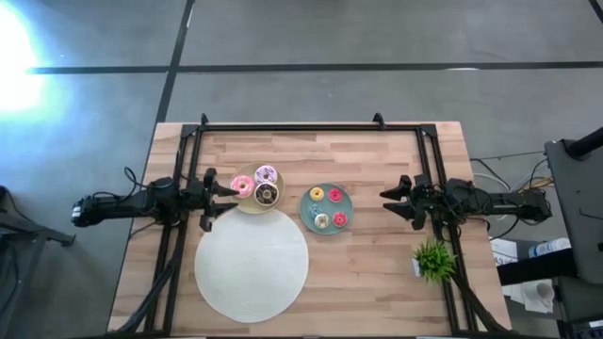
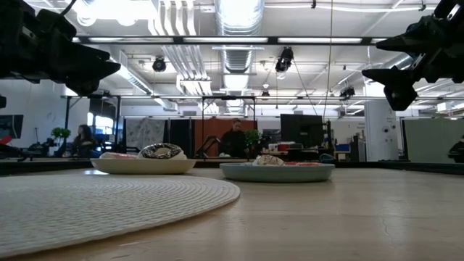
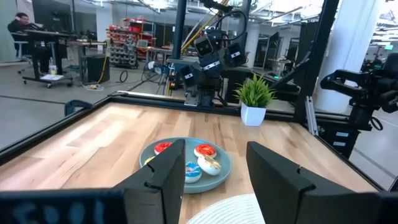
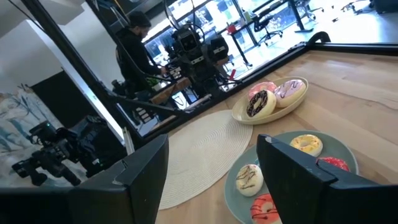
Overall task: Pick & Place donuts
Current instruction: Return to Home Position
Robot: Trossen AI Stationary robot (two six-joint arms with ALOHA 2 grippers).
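The donuts [image 1: 267,195] sit between the left pincer [image 1: 224,195] and the right pincer [image 1: 396,198]. Both are partly open and empty, and the left is nearer.

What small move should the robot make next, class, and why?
Probably just draw both arms back to rest. The three big donuts lie on the cream plate, the five small donuts on the teal plate, none lies on the mat, and the left gripper and right gripper hang open, holding nothing.

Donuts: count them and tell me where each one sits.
8. On the cream plate: pink donut, violet donut, chocolate donut. On the teal plate: orange donut, red donut, light blue donut, whitish donut, second red donut. None appears hidden.
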